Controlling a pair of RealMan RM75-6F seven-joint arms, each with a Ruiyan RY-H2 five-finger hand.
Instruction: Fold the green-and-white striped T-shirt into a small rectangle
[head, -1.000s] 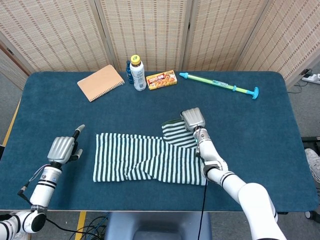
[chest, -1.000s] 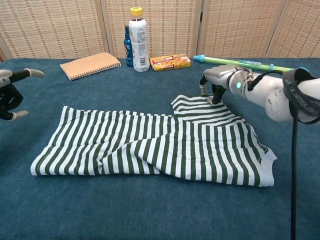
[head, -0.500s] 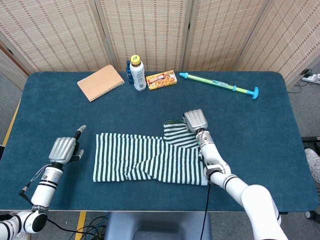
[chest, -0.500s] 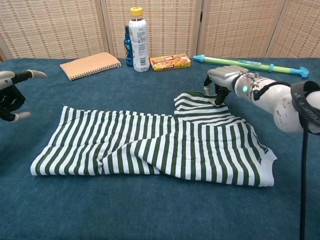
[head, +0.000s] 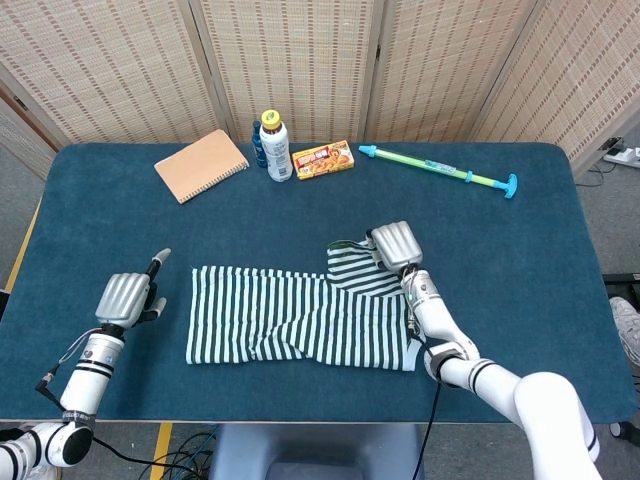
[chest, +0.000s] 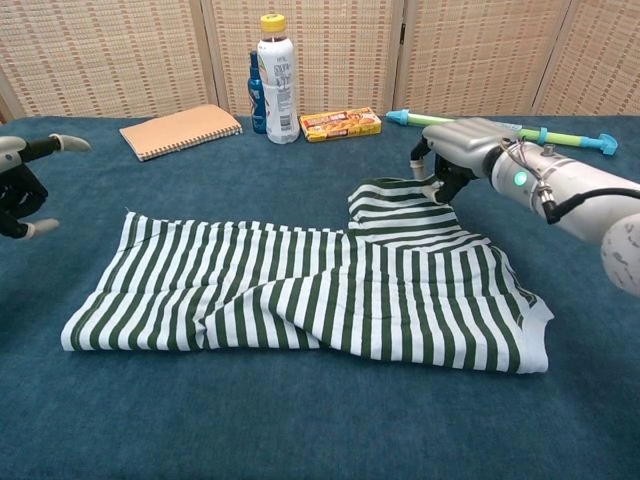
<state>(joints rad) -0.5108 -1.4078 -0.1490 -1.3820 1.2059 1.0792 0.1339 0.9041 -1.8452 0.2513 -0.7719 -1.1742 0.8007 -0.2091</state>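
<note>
1. Lying lengthwise across the near middle of the dark blue felt-covered surface (head: 520, 260), the green-and-white striped T-shirt (head: 300, 318) is flattened into a long band, its near hem close to the front edge.
2. Bare felt lies to the right of the shirt up to the right edge, and a broad bare strip separates the shirt from the items along the far edge.
3. Along that far edge sit a tan spiral-bound notebook (head: 201, 164), a white plastic bottle with a yellow cap (head: 275, 148) with a small blue bottle (head: 258, 143) just behind it, an orange-and-yellow snack box (head: 322, 159), and a long green-and-blue plastic water squirter (head: 440, 171).
4. Woven cane folding screens (head: 290, 50) stand behind the surface.
5. The right hand (chest: 455, 150) is at the shirt's far right sleeve, fingers curled down and pinching the sleeve's edge, which is raised slightly off the felt.
6. The left hand (head: 125, 297) is near the left front corner, just beside the shirt's left end but apart from it, fingers spread and holding nothing.
</note>
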